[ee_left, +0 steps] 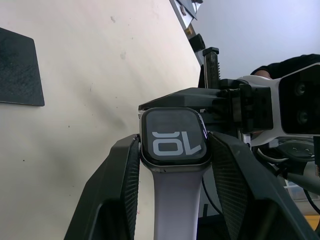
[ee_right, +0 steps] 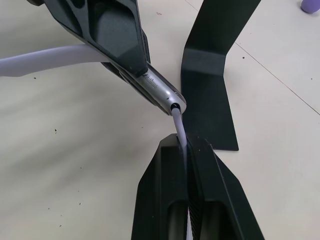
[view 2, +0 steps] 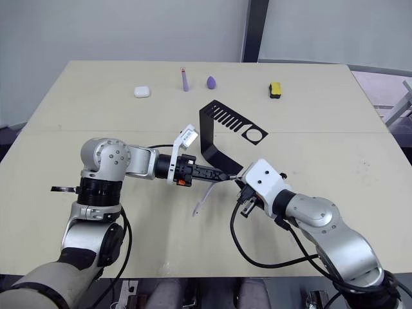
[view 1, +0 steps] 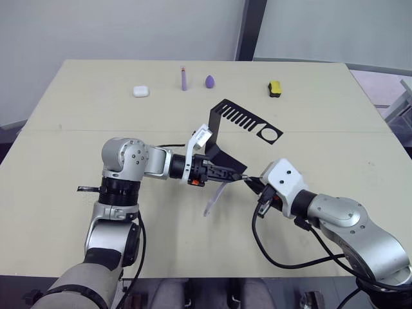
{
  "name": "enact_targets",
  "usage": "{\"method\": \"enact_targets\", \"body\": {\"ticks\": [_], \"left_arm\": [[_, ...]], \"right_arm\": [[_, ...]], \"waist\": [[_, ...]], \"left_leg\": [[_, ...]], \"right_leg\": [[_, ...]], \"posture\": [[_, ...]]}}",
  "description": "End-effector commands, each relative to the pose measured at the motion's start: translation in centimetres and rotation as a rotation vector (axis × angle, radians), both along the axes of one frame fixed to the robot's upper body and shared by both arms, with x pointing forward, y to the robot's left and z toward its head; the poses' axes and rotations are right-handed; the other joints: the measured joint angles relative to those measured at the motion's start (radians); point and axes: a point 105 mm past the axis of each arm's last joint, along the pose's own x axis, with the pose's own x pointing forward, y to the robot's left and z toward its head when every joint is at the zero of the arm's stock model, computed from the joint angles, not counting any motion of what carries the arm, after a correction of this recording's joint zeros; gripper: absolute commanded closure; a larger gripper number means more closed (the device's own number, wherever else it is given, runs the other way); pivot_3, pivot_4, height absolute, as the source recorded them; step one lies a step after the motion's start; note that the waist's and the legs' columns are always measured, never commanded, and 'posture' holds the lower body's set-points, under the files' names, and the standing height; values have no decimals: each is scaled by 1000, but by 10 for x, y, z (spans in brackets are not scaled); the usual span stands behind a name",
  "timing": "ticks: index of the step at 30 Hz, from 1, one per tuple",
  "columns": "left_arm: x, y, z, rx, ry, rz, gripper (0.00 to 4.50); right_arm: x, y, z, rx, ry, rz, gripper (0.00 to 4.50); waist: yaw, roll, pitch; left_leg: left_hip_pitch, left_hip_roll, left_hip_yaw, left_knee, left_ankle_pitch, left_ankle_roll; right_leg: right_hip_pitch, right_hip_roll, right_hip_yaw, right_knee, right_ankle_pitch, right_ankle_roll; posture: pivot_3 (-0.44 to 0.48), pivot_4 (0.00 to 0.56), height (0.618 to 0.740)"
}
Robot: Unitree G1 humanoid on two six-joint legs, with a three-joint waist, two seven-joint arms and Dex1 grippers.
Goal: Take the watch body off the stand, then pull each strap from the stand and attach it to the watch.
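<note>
One watch body (ee_left: 174,138), two straps (view 1: 214,198) (ee_right: 180,131), one stand (view 1: 219,138), two grippers (view 1: 237,174) (view 1: 252,183), four small items: earbud case (view 1: 141,91), purple stick (view 1: 183,78), purple egg-shaped piece (view 1: 210,81), yellow block (view 1: 275,89).

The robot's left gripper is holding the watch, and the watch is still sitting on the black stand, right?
Not quite. The left gripper does hold the watch body, but the watch is off the stand, held above the table in front of it. The left eye view shows this. One strap already hangs from it.
</note>
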Motion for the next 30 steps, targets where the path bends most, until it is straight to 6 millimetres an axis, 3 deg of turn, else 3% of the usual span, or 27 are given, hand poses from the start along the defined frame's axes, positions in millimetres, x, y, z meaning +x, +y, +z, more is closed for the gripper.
{"method": "enact_targets", "body": {"ticks": [1, 30], "left_arm": [[0, -2, 8, -14, -22, -11, 2888], [-6, -3, 14, -38, -49, -58, 2888]], "right_arm": [[-1, 4, 14, 3, -74, 26, 4440], [-4, 0, 15, -1, -77, 23, 4440]], "waist": [[0, 0, 0], [0, 0, 0]], "left_leg": [[0, 0, 0, 0, 0, 0], [0, 0, 0, 0, 0, 0]], "right_leg": [[0, 0, 0, 0, 0, 0], [0, 0, 0, 0, 0, 0]], "posture": [[0, 150, 740], [0, 150, 740]]}}
